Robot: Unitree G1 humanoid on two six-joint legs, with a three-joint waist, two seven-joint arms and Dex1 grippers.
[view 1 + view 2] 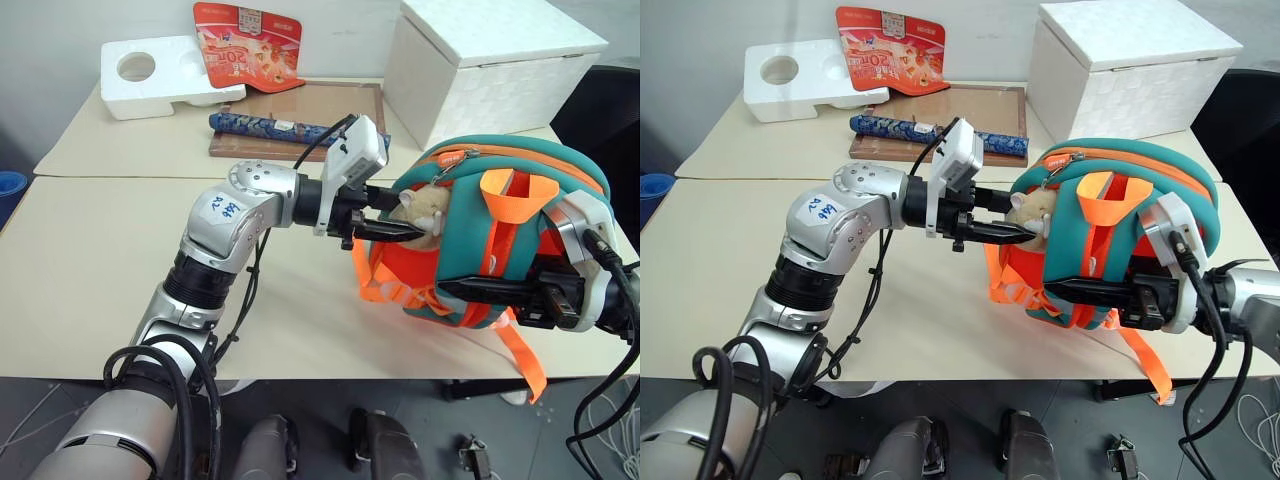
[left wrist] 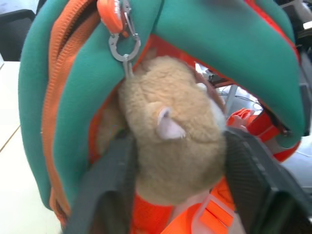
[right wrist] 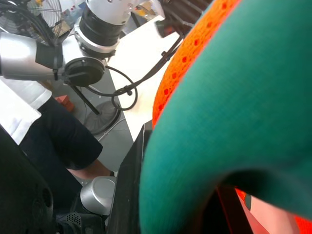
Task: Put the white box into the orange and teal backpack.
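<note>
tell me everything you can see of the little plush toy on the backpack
The small tan plush toy, fuzzy with a pale ear, hangs from a silver carabiner clip on the orange zipper pull of the orange and teal fabric backpack. It sits against the backpack's side, over the beige table. The left pincer has its black fingers on either side of the toy, pressing its sides. The right pincer grips the backpack's teal edge.

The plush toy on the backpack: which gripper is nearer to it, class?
Left. The left gripper has its fingers on either side of the plush toy. The right gripper grips the backpack lower down.
</note>
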